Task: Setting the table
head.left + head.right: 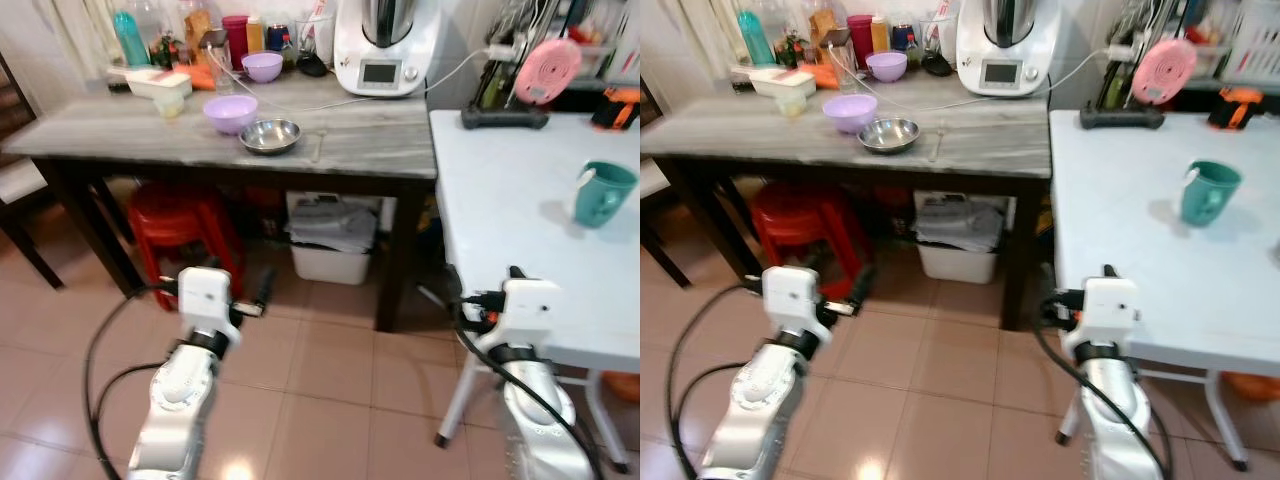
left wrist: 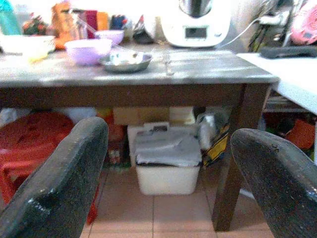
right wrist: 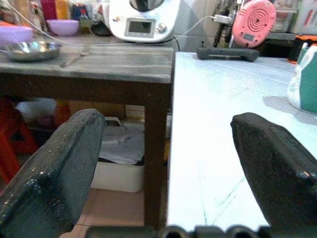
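Beyond both grippers' jaws, steel bowl (image 1: 270, 135)

The grey tabletop (image 1: 380, 140) is bare at its front right corner; bowls (image 1: 231, 113), a steel dish (image 1: 270, 135) and bottles (image 1: 130, 38) crowd its back left. The white tabletop (image 1: 500, 200) lies open around the mug (image 1: 603, 193). Beneath, a red stool (image 1: 175, 225) and bin (image 1: 333, 240) block the way.
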Robot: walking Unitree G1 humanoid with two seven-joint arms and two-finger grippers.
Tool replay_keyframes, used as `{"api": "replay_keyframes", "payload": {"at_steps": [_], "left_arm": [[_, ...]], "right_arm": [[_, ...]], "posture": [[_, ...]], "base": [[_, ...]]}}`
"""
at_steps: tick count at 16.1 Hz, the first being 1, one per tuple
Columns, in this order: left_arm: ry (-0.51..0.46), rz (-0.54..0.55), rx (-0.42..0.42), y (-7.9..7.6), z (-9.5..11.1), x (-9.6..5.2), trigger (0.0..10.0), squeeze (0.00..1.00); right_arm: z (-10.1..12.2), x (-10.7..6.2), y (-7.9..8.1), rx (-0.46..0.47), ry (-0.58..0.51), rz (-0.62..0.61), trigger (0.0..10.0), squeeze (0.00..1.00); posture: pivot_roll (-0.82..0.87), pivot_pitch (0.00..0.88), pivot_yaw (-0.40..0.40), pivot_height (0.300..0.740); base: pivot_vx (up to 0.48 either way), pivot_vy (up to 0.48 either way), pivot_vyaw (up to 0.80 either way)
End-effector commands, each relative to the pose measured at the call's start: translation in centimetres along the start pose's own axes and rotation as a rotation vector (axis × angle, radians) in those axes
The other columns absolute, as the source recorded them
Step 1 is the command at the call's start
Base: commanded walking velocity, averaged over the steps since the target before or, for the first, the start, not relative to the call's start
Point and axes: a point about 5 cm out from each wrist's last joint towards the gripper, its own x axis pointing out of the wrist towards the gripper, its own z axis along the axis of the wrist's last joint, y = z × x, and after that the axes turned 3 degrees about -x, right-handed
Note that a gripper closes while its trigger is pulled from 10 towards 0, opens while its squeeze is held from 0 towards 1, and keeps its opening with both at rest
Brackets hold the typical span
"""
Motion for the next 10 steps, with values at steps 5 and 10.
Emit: {"api": "replay_keyframes", "payload": {"at_steps": [5,10], "left_arm": [[-0.003,0.002,0.000,0.52,0.26,-0.23,10.0,0.00],[0.004,-0.015,0.000,0.35,0.19,-0.03,10.0,0.00]], "right_arm": [[0.65,0.09,0.34,-0.003,-0.024,0.008,10.0,0.00],[0.54,0.08,0.40,0.001,-0.016,0.005,10.0,0.00]], "posture": [[-0.06,0.000,0.072,0.740],[-0.06,0.000,0.080,0.740]], "base": [[0.000,-0.327,0.00],[0.000,-0.383,0.00]]}}
